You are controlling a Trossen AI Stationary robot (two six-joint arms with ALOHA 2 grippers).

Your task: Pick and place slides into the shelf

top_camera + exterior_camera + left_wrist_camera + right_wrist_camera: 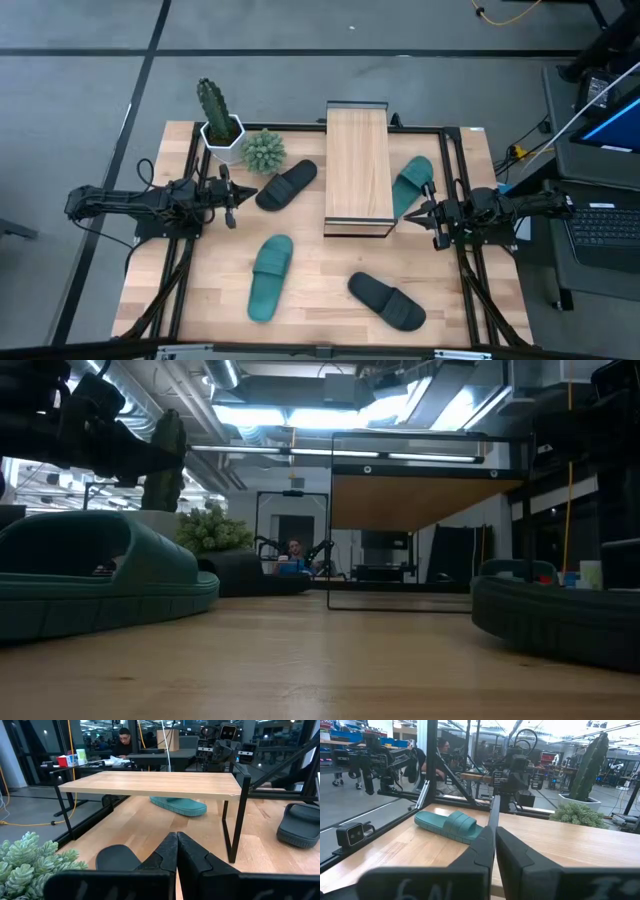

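The shelf (357, 170) stands mid-table on thin black legs, its light wood top bare. One black slide (287, 185) lies left of it on its sole. A teal slide (412, 185) lies at its right side. A second teal slide (270, 277) and a second black slide (387, 300) lie near the front edge. My left gripper (232, 195) hovers shut beside the left black slide (116, 857). My right gripper (420, 213) hovers shut by the shelf's near right corner, next to the right teal slide. In the right wrist view the near teal slide (452, 825) shows beyond my shut fingers.
A potted cactus (218, 120) and a small succulent (263, 150) stand at the far left of the table, close to my left gripper. Black frame rails run along the table's left and right sides. A person sits at a desk (124, 742) beyond the table.
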